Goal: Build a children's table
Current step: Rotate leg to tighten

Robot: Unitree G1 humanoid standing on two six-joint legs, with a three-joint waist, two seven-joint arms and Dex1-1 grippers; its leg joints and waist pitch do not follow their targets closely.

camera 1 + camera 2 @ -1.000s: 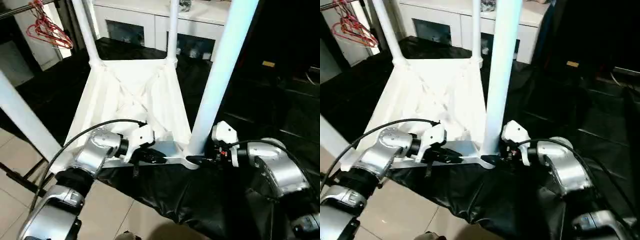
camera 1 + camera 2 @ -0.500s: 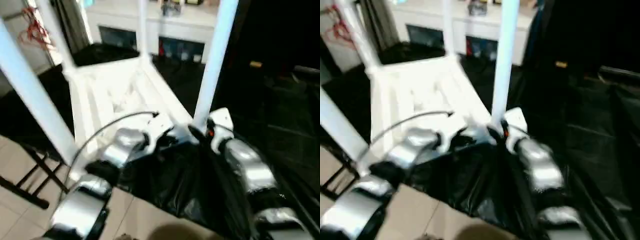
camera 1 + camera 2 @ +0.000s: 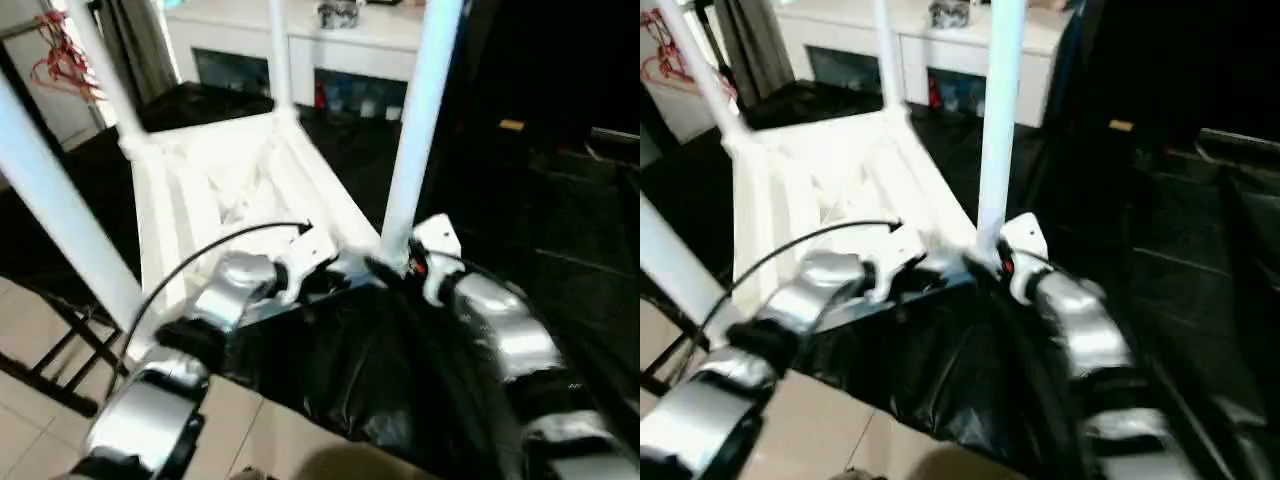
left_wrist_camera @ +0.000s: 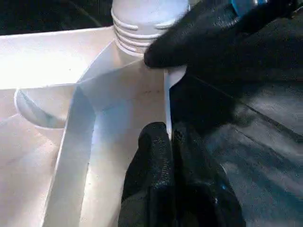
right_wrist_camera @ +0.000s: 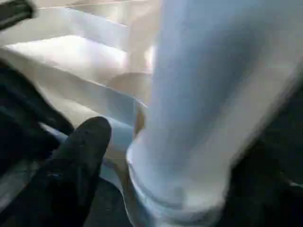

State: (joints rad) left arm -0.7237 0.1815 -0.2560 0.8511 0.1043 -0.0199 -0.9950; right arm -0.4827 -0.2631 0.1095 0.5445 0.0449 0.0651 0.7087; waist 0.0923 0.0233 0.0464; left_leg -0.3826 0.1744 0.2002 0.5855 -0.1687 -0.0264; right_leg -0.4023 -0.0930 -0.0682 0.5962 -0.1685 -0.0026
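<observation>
An upside-down white plastic children's table (image 3: 215, 190) has the left end effector (image 4: 169, 142) clamped on its near rim, while the right end effector (image 3: 392, 268), fingers apart, flanks the upright tubular white leg (image 3: 412, 125) beside it.

table (image 3: 230, 170): white | cloth (image 3: 380, 370): black | hangers (image 3: 62, 60): red

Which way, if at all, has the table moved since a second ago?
Yes: the table turned anticlockwise against the cabinet; its far right leg slid left across it.
</observation>
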